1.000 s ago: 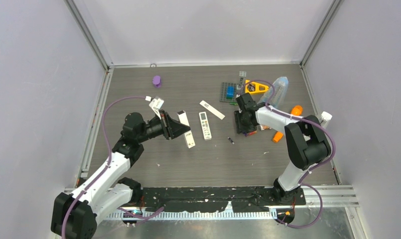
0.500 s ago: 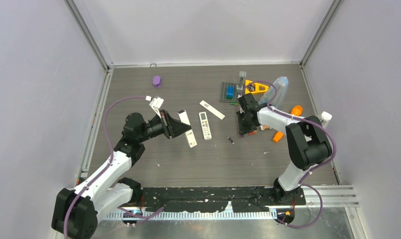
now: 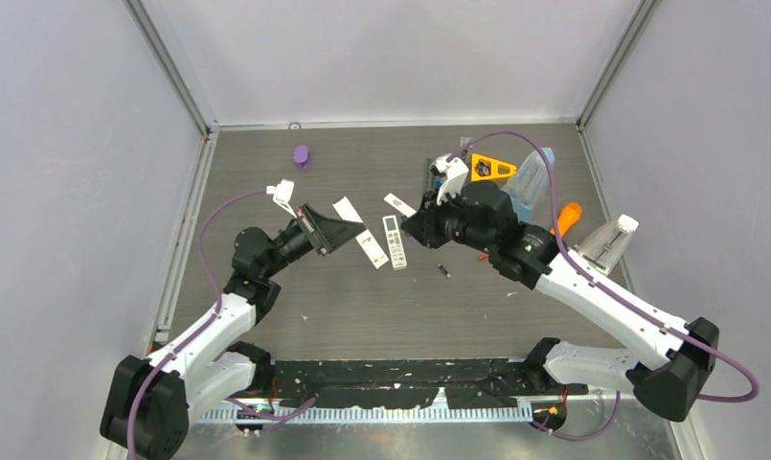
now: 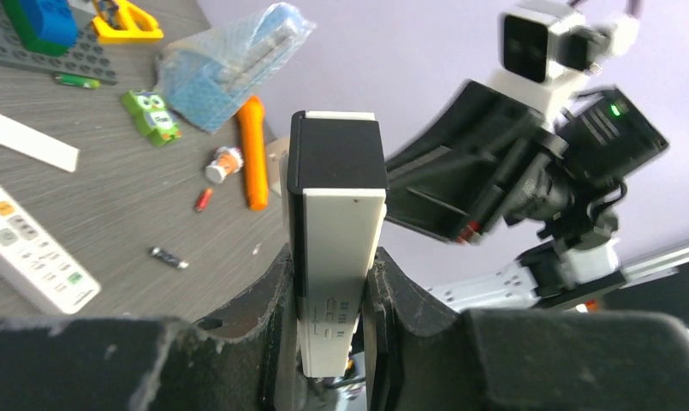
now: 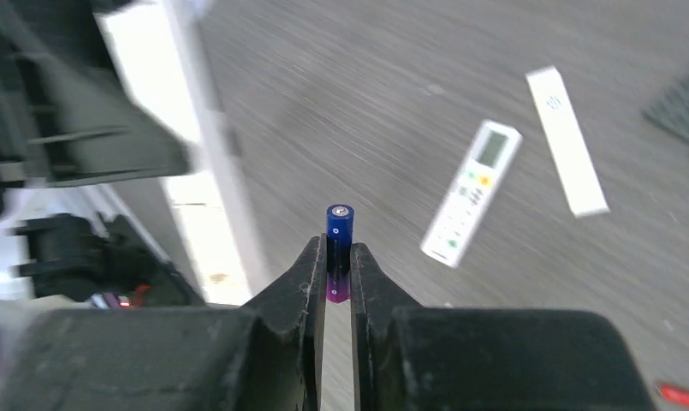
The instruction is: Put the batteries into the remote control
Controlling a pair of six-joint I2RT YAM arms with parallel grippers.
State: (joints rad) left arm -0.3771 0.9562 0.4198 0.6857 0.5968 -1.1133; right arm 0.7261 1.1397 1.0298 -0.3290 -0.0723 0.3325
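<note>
right gripper (image 5: 336,257) pinches a blue battery (image 5: 339,224) upright between almost-closed fingers, the cell's cap end standing clear of the tips, raised above the table (image 3: 362,316). facing it, the left gripper (image 4: 334,291) clamps a white remote (image 4: 336,223) by its sides and holds it in the air, one end turned toward the right arm. battery and remote are near but apart. whether the remote's bay holds any cell cannot be told from these views. a blackish battery (image 4: 168,257) and a red-orange battery (image 4: 203,199) lie loose on the wood, near a second remote (image 3: 394,241) and a white strip (image 3: 407,211), perhaps a cover. loading looks barely begun: the blue cell is not yet in, the others not yet fetched.
</note>
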